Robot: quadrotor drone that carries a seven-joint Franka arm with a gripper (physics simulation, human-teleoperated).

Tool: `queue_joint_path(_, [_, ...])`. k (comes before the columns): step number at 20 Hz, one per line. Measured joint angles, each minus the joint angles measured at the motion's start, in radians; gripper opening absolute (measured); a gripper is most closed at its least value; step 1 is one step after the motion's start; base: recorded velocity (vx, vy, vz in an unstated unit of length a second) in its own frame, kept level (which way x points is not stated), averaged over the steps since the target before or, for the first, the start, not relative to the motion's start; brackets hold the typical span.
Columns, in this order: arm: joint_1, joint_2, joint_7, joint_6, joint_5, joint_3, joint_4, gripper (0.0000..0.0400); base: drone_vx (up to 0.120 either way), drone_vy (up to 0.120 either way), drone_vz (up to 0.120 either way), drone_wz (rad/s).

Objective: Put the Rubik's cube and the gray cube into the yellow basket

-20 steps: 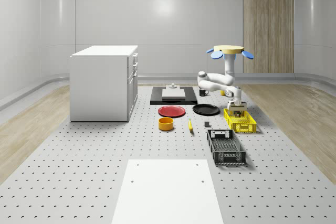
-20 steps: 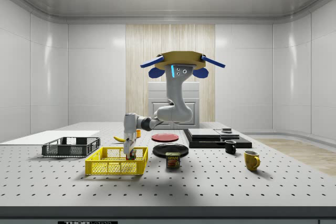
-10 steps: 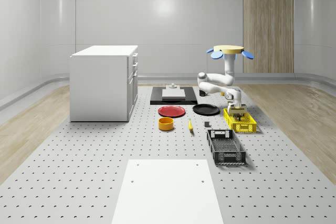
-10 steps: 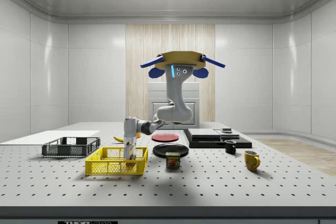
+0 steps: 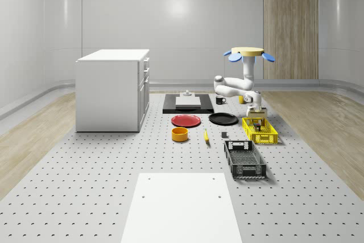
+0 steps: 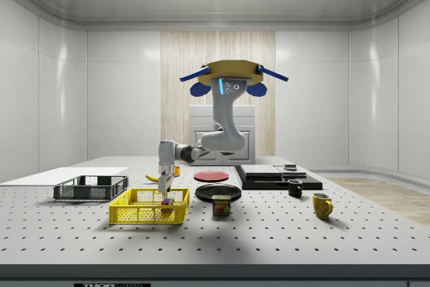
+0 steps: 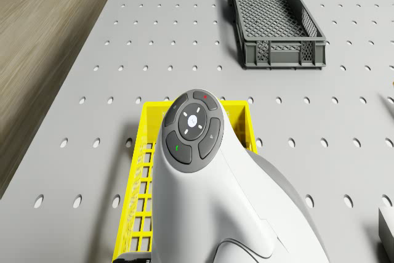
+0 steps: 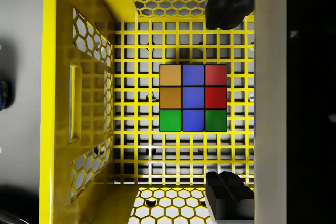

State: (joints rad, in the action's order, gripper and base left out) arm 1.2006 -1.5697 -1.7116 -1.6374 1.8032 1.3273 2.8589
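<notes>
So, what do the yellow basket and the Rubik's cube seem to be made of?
The yellow basket looks like molded plastic: glossy walls with honeycomb holes and a grid floor. The Rubik's cube looks like black plastic with flat colored tiles, though a render leaves this open.
</notes>
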Motion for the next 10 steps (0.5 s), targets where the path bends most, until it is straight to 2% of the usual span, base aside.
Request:
queue_joint_path(5, [-0.003,0.001,0.0,0.007,-0.018,0.019,0.004,0.04,0.0,0.0,0.12,0.0])
queue_joint_path(7, [-0.003,0.002,0.0,0.009,-0.021,0.023,0.005,0.04,0.0,-0.12,0.08,0.0])
queue_joint_path(10, [-0.004,0.002,0.0,0.01,-0.024,0.026,0.005,0.04,0.0,-0.12,0.0,0.0])
